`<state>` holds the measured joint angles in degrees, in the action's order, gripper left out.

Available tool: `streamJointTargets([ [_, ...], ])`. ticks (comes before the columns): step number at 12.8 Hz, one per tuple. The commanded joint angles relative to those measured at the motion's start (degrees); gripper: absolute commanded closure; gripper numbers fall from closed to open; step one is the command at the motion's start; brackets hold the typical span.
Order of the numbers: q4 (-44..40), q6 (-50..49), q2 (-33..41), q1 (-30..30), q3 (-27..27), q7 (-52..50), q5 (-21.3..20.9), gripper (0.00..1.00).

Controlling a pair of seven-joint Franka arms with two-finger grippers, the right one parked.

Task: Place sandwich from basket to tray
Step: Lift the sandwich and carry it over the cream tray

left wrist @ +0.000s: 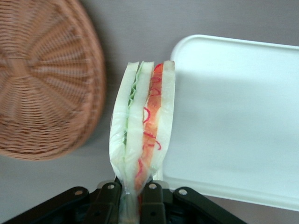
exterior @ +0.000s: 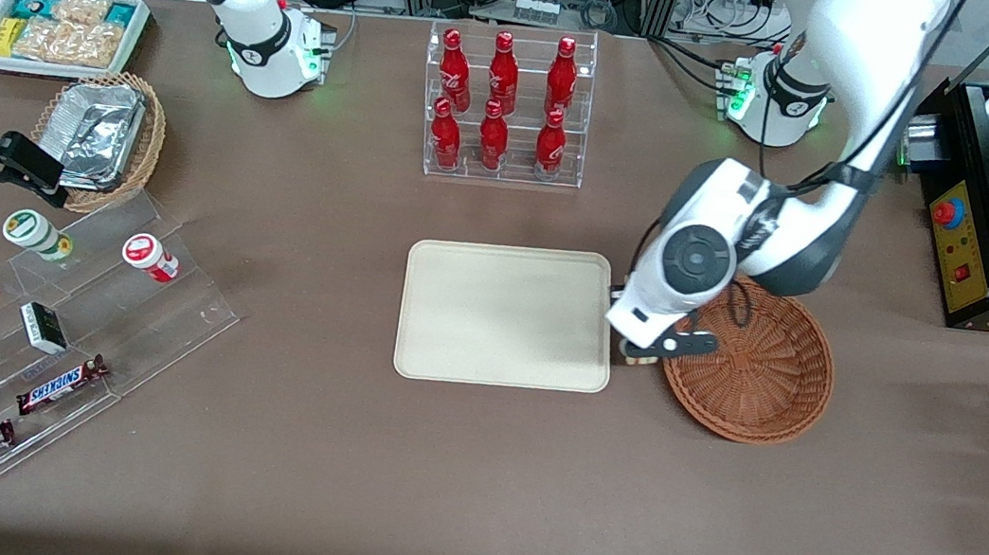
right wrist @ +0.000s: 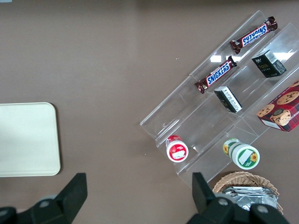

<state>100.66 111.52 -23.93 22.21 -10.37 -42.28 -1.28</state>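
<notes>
Sandwich, a wrapped wedge with red and green filling showing along its edge, is pinched at its narrow end between the fingers of the left arm's end effector, which is closed on it. Its long axis runs straight out from the fingertips. It hangs above the brown worktop, over the gap where the tray and the round wicker basket nearly meet. In the front view only a sliver of it peeks out under the arm, at the tray's corner. The basket looks empty and the tray is bare. The tray lies just beside the sandwich, toward the parked arm's end, so a short sideways carry and a lowering should finish the job. Farther away, a clear rack of red bottles stands well apart
</notes>
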Motion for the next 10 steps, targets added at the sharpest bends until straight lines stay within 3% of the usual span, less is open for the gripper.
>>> streamJointTargets([
  [1, -4.05, 2.81, -4.18, 4.84, 0.62, -5.68, -0.47, 0.94],
  [6, -12.06, 6.68, -12.80, 11.87, 0.62, -14.74, -0.47, 0.94],
  [10, -13.74, 9.67, -15.53, 14.61, 0.53, -17.65, -0.39, 0.94],
])
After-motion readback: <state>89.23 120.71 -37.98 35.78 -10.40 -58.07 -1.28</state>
